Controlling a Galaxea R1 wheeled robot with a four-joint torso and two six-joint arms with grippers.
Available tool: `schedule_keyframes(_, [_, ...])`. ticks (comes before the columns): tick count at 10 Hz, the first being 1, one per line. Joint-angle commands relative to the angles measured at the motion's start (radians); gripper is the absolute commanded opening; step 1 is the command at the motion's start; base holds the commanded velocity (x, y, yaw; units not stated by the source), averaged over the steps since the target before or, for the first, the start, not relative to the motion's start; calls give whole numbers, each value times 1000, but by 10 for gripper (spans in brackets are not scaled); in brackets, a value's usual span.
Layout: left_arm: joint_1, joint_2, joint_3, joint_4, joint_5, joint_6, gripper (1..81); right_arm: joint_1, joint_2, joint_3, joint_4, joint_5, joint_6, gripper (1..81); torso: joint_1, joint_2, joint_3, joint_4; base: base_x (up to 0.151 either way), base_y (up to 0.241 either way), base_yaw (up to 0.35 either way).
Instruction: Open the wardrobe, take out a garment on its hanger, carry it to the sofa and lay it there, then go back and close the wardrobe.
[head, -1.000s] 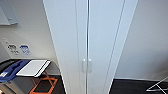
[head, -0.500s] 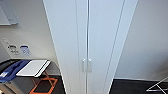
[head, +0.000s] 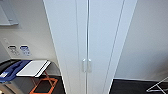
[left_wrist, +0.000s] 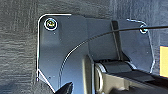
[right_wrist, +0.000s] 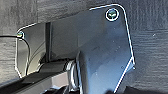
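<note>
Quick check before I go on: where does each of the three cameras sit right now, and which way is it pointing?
Head view: high on the robot, facing forward at the closed wardrobe, its handles at the middle seam; a white-and-blue chair stands left of it.
Left wrist view: on the left arm, pointing down at dark floor; the robot's dark plate takes up much of the picture.
Right wrist view: on the right arm, likewise pointing at dark floor behind its plate.
Shared: both wrist views show the dark floor.

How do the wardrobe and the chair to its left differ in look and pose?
The wardrobe is tall, narrow and all white; the chair is low, white and blue, on an orange frame. The wardrobe fills the middle of the head view with both doors shut and handles at the seam; the chair sits off at the lower left. Both stand against the pale wall.
</note>
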Motion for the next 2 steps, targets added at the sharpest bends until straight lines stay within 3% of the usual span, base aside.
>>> schedule_keyframes(1, [2, 111, -134, 23, 56, 6, 811, -39, 68, -65, -89, -33, -2, 811, 0, 0, 0, 0, 0, 0, 0])
schedule_keyframes(2, [2, 119, -159, 16, 54, 1, 811, -40, 68, -64, -88, -34, -2, 811, 0, 0, 0, 0, 0, 0, 0])
